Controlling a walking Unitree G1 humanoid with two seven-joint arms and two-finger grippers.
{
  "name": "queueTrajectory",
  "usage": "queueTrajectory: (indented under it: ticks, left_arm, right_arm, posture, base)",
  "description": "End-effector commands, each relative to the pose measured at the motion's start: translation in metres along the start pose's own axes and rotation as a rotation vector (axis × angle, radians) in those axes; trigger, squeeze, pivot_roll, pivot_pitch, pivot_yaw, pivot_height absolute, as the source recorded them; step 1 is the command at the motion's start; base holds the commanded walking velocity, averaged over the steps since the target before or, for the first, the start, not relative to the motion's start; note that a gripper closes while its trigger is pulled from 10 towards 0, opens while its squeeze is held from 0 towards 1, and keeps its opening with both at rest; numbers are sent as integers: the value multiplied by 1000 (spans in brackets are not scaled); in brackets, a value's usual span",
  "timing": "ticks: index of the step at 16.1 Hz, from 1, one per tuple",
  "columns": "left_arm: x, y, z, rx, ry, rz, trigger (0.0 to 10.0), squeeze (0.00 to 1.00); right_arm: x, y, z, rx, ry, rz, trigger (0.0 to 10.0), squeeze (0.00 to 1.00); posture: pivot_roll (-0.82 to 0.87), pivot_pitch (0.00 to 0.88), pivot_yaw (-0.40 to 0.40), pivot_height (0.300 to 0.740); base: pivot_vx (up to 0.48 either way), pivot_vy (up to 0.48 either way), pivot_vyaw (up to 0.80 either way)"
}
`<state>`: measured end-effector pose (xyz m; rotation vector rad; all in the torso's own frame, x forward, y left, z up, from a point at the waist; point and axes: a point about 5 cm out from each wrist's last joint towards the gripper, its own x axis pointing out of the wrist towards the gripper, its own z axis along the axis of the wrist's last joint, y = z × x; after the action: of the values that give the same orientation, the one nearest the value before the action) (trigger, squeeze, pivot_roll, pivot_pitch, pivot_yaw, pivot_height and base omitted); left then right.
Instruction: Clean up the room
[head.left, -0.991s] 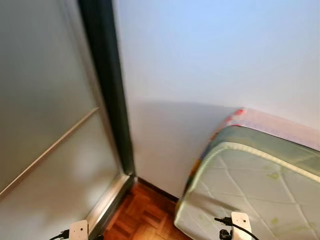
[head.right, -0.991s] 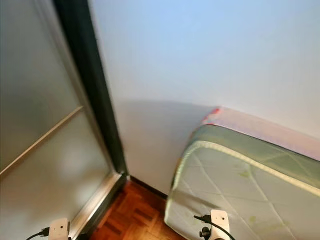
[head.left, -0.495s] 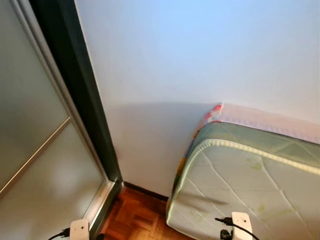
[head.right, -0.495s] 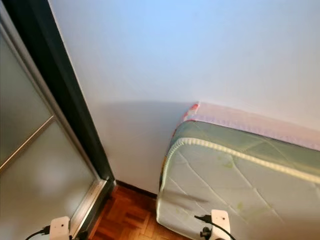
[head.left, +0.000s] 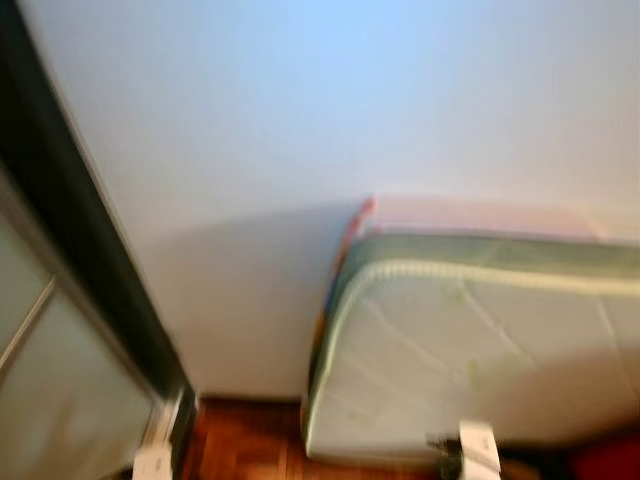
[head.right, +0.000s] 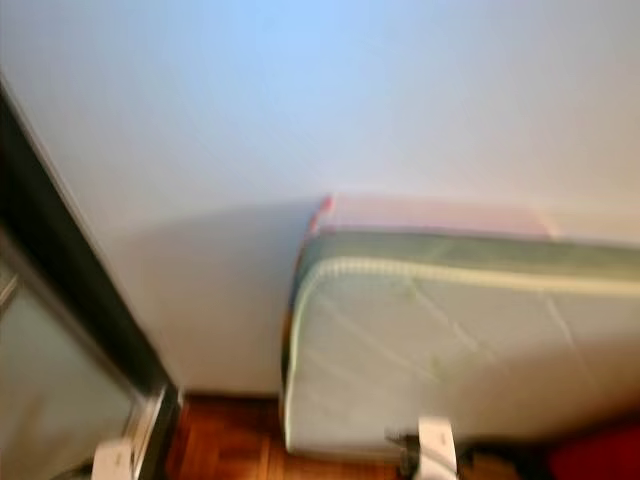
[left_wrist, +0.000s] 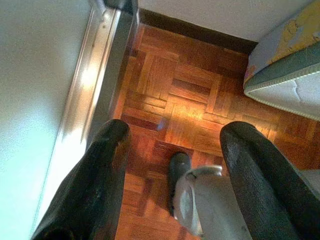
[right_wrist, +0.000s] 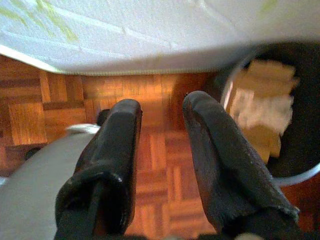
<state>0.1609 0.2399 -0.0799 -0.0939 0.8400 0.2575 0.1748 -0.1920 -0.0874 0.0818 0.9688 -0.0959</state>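
Parquet floor (left_wrist: 190, 100) under both arms. Head views, blurred: mattress (head.left: 480, 350) on edge against white wall (head.left: 300, 100). Left wrist: left pincer (left_wrist: 175, 175) released, holding nothing, beside the mattress corner. Right wrist: right pincer (right_wrist: 160, 145) released, empty; bin (right_wrist: 280, 115) with paper scraps beside the mattress. Risk: blurred view while turning, an arm could clip the mattress.
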Motion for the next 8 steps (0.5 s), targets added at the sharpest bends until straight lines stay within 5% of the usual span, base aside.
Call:
queueTrajectory:
  ticks: [1,8]
  left_arm:
    - [8,-32,13,125,46,-98,10000,0]
    - [6,-18,6,149,89,-71,10000,0]
  right_arm:
    - [5,-12,64,64,-56,47,10000,0]
    - [6,-7,62,79,-48,49,10000,0]
  posture:
    - [49,0,-31,740]
    - [50,0,-1,740]
  base:
    - [0,0,-750]
    - [0,0,-750]
